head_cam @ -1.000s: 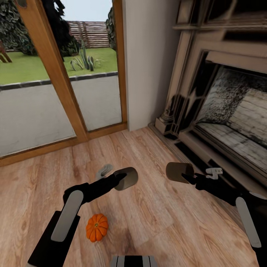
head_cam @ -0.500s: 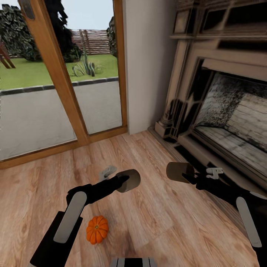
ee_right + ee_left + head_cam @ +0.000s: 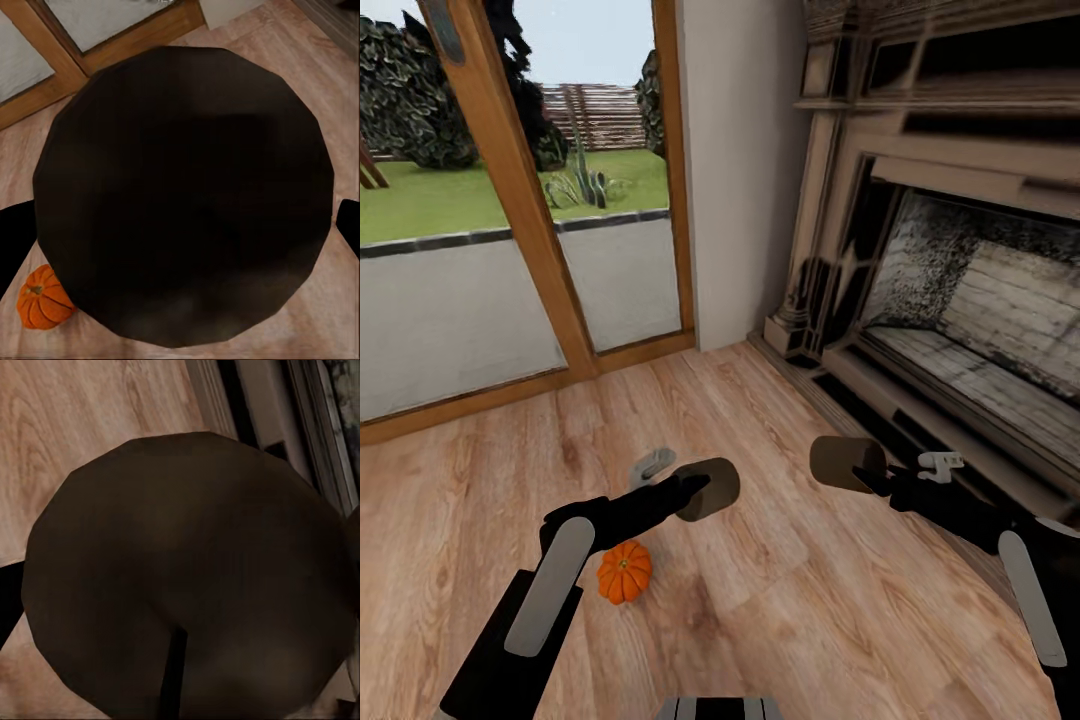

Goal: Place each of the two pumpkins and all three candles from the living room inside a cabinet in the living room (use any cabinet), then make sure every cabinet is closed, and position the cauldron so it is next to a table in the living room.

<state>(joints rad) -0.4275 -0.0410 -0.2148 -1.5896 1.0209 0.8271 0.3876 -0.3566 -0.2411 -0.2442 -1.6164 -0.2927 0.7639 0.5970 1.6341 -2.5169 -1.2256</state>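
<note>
- One pumpkin [image 3: 624,571] is lying on the wood floor [image 3: 780,560], just beside the left forearm.
- Left gripper [image 3: 712,488] is pinching a candle [image 3: 710,489], flat end toward the wrist camera.
- Right gripper [image 3: 850,464] is pinching a second candle [image 3: 846,463].
- Fireplace [image 3: 960,290] is standing open at right, holding nothing discernible.

Head view high, angled down over floor [image 3: 780,560] and pumpkin [image 3: 624,571]; right wrist view close, sharing both.
</note>
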